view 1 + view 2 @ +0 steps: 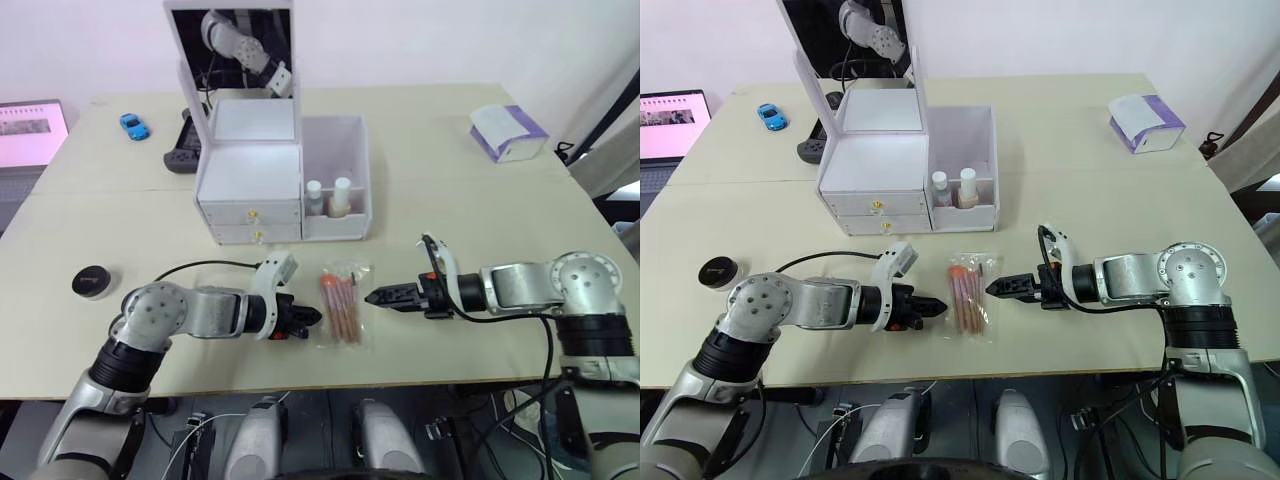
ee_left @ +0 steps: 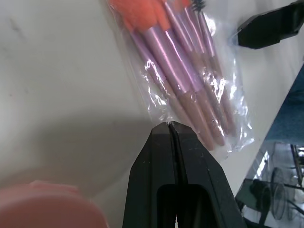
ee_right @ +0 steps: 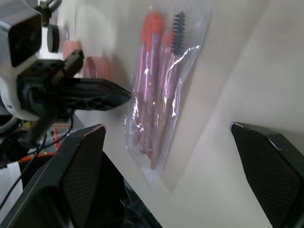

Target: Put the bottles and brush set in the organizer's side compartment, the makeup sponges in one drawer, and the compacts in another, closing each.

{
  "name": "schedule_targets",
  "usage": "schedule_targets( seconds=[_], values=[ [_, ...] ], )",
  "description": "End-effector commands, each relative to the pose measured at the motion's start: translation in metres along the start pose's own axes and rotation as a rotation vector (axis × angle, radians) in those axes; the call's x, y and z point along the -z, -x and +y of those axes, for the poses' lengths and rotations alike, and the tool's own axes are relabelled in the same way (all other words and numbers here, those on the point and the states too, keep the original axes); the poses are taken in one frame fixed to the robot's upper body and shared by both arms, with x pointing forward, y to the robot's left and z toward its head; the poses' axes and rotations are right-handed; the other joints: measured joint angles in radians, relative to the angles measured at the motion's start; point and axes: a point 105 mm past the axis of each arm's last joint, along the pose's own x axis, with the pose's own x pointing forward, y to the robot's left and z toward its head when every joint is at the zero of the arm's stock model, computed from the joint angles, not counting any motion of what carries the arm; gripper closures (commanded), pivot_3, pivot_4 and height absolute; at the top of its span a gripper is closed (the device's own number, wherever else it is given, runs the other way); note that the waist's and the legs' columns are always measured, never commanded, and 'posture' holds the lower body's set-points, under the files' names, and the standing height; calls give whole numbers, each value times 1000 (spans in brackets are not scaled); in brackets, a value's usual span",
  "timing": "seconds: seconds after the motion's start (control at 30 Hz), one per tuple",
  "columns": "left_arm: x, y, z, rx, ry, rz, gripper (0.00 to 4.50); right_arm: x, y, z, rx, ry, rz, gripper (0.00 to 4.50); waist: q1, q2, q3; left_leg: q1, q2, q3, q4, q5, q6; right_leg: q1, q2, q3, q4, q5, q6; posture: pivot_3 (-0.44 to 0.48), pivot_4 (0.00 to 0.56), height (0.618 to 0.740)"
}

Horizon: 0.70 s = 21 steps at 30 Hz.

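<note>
Nearest the desk's front edge lies the brush set [image 1: 343,302], a clear packet of pink-handled brushes with orange heads, lengthwise toward the organizer [image 1: 262,190], with a gripper at each side of it.

On its left, the left gripper [image 1: 308,318] lies low with its two black fingers pressed together and nothing between them; the left wrist view shows the closed tips right at the packet's plastic edge. On the right, the right gripper [image 1: 383,297] points at the packet from just beside it, and the right wrist view shows its fingers spread wide with the packet lying ahead of them, so it holds nothing. That arrangement reads as preparation for a pickup: the closed left fingers may be bracing or nudging the thin, slippery packet while the right fingers close around it.

The white organizer stands farther back on the desk, its mirrored lid raised and both drawers shut. Its side compartment [image 1: 338,150] on the right is open at the top and already holds two bottles [image 1: 329,196], so the brush set is probably the last item for it. A black compact [image 1: 91,281] sits near the desk's left edge, well apart from the organizer and still to be stowed.
</note>
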Motion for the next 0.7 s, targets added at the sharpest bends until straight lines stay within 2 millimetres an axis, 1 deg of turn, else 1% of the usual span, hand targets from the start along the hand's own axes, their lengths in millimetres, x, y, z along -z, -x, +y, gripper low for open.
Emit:
schedule_targets(
  seconds=[0.03, 0.17, 0.33, 0.47, 0.6, 0.63, 0.67, 0.7],
  values=[
    [-4, 0, -3, 3, -18, -9, 4470, 14, -25, -7, 25, -54, 56, 0, -2, -3, -3, 0, 0, 0, 0, 0, 0, 0, 0, 0, 0, 0, 0, 0, 150, 740],
    [-3, -1, -3, 1, -22, -8, 4470, 17, -44, 5, -30, -66, 63, 0, -2, -5, -8, 2, 2, -1, 0, -1, 1, 1, 3, 0, 0, 0, -1, 0, 150, 740],
    [-2, -1, -2, -2, -24, -7, 4470, 20, -55, 14, -60, -74, 67, 0, -2, -4, -8, 2, 4, -1, -1, -1, 1, 1, 5, 0, 0, 0, -2, 0, 150, 740],
    [-1, 0, -2, -4, -23, -6, 4470, 16, -61, 16, -60, -72, 64, 0, -3, -4, -8, 2, 4, -1, -1, -1, 2, 1, 5, 0, 0, -1, -3, 0, 150, 740],
    [-1, 0, -2, -8, -26, -4, 4470, 19, -66, 13, -58, -82, 96, 0, -3, -4, -8, 2, 5, -2, -1, -1, 2, 1, 6, 0, 0, -1, -5, 0, 150, 740],
    [-1, 0, -2, -9, -27, -4, 4500, 20, -67, 13, -64, -81, 107, 605, -2, -4, -8, 2, 5, -2, -1, -1, 2, 1, 6, 0, 0, -1, -5, 0, 150, 740],
    [-1, 0, -2, -10, -28, -5, 4500, 22, -68, 13, -70, -79, 115, 796, -1, -4, -8, 2, 5, -2, -1, -1, 2, 1, 6, 0, 0, -2, -5, 0, 150, 740],
    [-1, 1, -1, -12, -29, -5, 4500, 22, -68, 14, -73, -80, 116, 1254, -1, -4, -8, 2, 5, -2, -1, -1, 2, 1, 6, 0, 0, -2, -5, 0, 150, 740]
  ],
)
